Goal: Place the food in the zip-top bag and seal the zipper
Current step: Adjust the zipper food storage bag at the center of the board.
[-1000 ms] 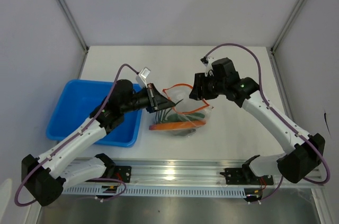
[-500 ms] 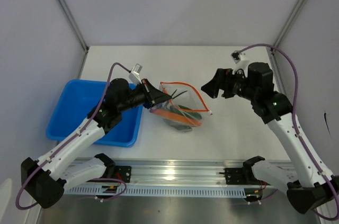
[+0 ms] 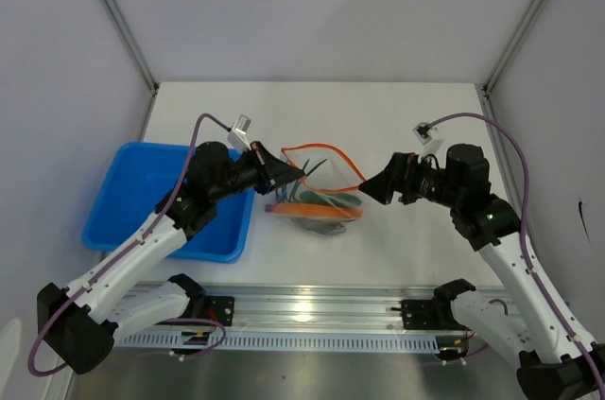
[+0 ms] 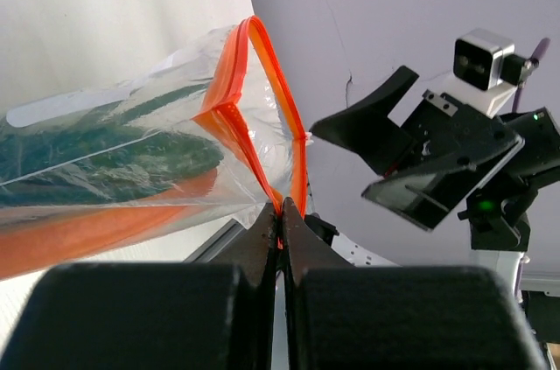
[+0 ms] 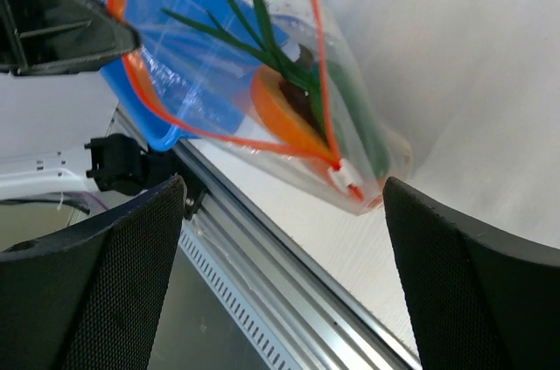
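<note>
The clear zip-top bag (image 3: 319,194) lies mid-table with its mouth gaping. Its orange zipper (image 3: 327,147) forms an open loop (image 5: 308,29). Inside are the food pieces: green stalks (image 5: 262,33) and a long, smooth orange piece (image 5: 289,108). My left gripper (image 3: 275,173) is shut on the zipper's left end (image 4: 282,211) and holds that corner up. At the bag's right end, my right gripper (image 3: 371,189) stands wide open and holds nothing. The white slider tab (image 5: 346,179) sits between and beyond its fingers (image 5: 96,282).
A blue plastic tray (image 3: 142,194) sits left of the bag, under my left arm. The aluminium rail (image 3: 312,310) runs along the near table edge. Frame posts (image 3: 118,17) stand at the back corners.
My right gripper opened, let go of the bag's right side and drew back to the right. The bag's right end stayed raised while my left gripper kept its hold.
</note>
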Robot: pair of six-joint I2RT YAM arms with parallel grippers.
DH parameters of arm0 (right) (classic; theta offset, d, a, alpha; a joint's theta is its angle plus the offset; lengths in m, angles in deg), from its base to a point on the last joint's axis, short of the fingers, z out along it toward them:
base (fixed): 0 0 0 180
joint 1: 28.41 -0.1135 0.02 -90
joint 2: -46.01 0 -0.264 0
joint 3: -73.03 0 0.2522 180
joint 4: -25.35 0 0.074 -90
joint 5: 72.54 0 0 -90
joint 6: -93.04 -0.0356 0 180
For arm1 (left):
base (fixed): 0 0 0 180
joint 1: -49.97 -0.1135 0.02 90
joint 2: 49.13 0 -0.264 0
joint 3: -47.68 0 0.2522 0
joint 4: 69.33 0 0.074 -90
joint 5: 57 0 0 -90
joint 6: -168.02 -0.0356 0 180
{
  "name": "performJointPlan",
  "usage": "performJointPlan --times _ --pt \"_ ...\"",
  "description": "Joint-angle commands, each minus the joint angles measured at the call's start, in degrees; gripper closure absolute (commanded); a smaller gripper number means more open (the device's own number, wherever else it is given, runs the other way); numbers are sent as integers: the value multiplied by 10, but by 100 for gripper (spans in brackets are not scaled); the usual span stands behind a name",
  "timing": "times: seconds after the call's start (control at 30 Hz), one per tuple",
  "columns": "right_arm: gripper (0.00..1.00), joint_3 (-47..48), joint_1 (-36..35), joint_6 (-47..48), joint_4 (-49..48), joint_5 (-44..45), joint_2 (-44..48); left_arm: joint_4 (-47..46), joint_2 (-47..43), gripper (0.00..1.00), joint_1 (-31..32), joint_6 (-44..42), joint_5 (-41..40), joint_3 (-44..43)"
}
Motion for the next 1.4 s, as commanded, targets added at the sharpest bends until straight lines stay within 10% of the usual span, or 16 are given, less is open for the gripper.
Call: performJointPlan --times 0.0,0.73,0.97,1.37 --pt "5 -17 -24 -1 11 -9 22 -28 -19 99 -7 17 -10 -1" --pt "18 -219 -114 20 -358 55 42 -28 -10 99 -8 29 -10 7" --pt "40 -238 -113 34 -415 36 4 -23 -15 99 -20 31 -2 18" --pt "28 -279 -110 48 -420 47 32 -21 -13 99 -27 33 5 25"
